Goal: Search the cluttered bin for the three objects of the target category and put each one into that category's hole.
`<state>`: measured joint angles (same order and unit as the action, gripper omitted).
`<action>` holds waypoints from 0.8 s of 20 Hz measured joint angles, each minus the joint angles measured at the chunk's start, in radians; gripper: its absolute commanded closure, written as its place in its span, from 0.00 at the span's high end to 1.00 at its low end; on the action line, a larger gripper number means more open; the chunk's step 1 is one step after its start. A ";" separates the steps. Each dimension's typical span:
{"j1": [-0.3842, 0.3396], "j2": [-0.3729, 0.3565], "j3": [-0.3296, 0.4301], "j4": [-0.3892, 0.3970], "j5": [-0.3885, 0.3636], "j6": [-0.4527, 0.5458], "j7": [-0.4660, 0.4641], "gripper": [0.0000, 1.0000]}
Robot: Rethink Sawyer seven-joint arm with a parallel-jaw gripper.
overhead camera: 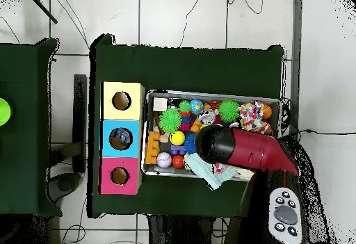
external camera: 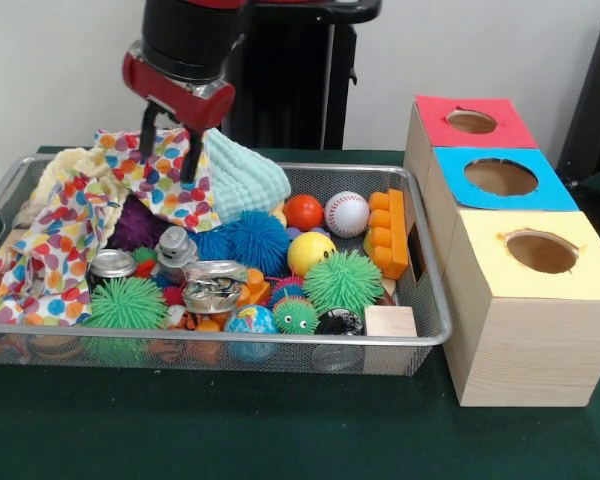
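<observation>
The wire mesh bin (external camera: 280, 340) sits on the green table, full of toys and cloths; it also shows in the overhead view (overhead camera: 208, 92). My gripper (external camera: 170, 148) hangs open at the bin's back left, just over a polka-dot cloth (external camera: 70, 240), with nothing between its fingers (external camera: 193, 160). In the overhead view the gripper's body (overhead camera: 243, 149) hides its fingers. The blue-topped box's hole (external camera: 500, 177) is to the right of the bin, in the middle of three boxes; from overhead this hole (overhead camera: 120, 138) shows something glinting inside. I cannot make out any see-through plastic pieces in the clutter.
A red-topped box (external camera: 470, 121) and a yellow-topped box (external camera: 541, 251) flank the blue one. The bin holds silver cans (external camera: 213, 286), green spiky balls (external camera: 342, 281), a blue spiky ball (external camera: 255, 240), a baseball (external camera: 347, 213), an orange brick (external camera: 388, 235), a wooden block (external camera: 390, 322) and a teal cloth (external camera: 242, 175).
</observation>
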<state>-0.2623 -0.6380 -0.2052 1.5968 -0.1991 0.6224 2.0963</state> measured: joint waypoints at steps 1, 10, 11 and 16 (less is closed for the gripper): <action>0.002 0.003 0.000 0.004 0.008 0.022 0.000 1.00; 0.009 0.078 -0.003 0.028 0.024 0.111 0.000 1.00; 0.010 0.084 -0.004 0.027 0.024 0.110 0.000 1.00; 0.030 0.164 -0.009 0.028 0.024 0.071 0.000 1.00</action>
<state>-0.2327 -0.4743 -0.2137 1.6243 -0.1749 0.6931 2.0963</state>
